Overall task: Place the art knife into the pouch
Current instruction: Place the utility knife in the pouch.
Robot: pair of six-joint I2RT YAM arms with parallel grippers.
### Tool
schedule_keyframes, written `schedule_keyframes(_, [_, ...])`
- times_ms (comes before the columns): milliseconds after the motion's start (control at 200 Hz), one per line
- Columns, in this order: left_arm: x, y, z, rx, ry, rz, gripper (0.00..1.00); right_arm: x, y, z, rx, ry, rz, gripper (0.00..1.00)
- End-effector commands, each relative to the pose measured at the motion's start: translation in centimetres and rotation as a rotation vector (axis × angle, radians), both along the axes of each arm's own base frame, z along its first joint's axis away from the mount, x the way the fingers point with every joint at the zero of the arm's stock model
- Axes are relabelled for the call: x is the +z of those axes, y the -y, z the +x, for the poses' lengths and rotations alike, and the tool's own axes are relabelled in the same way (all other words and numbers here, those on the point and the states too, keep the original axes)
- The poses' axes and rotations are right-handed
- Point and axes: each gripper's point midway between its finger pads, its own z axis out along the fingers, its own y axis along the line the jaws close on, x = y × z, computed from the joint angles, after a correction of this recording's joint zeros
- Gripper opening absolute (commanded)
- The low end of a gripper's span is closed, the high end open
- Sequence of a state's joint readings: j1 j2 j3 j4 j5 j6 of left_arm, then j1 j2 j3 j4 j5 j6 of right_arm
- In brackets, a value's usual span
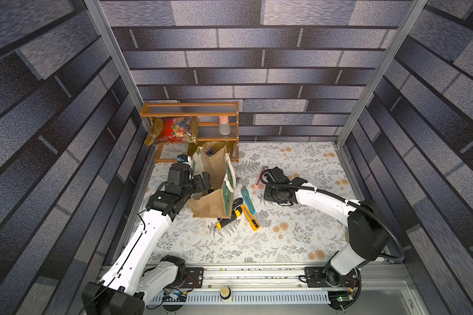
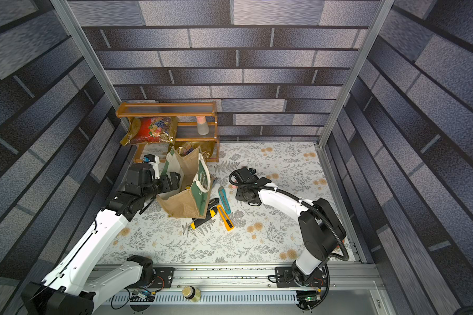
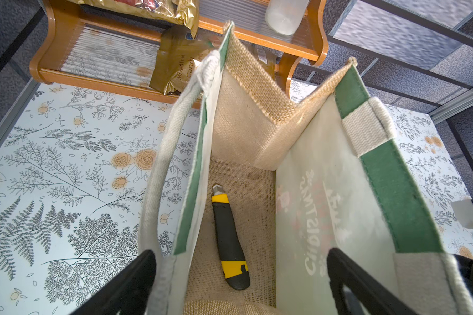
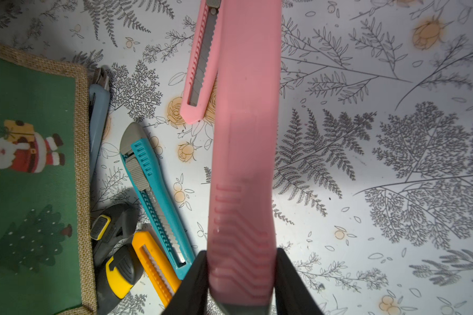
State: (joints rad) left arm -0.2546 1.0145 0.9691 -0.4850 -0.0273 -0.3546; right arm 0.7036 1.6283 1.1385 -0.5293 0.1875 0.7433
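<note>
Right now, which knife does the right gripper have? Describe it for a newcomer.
Find the burlap Christmas pouch by the wooden shelf; across the row of knives, the right gripper is shut on a pink art knife. A second pink knife lies flat on the mat; the held one is clamped at its ribbed end.

**A:** Which lettering is showing in the left wrist view?

**B:** The gold foil bag [image 3: 175, 68] is showing "MixedFruit" and, beneath it, "Cand", where the pouch [image 3: 306, 207] is cutting the word off.

**A:** And on the pouch?

**B:** White "Christmas" is showing through its inner wall in reverse. In both top views, its front lettering is appearing too small to read.
</note>
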Motion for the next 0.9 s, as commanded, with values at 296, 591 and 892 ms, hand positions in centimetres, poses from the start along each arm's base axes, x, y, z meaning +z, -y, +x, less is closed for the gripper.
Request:
schedule_keyframes(296, [-0.3, -0.1, -0.1, -0.001, -0.001, 0.010, 1.00, 5.5, -0.9, 0.8, 0.017, 0.121, 0.000, 0.18])
schedule_keyframes(591, [-0.5, -0.1, 0.0, -0.001, -0.005, 0.008, 1.00, 8.8, -2.7, 1.5, 0.051, 0.191, 0.018, 0.16])
schedule_keyframes(892, [-0.4, -0.2, -0.1, 0.003, -0.002, 0.007, 1.00, 13.3, -6.0, 2.1, 0.119, 0.284, 0.093, 0.16])
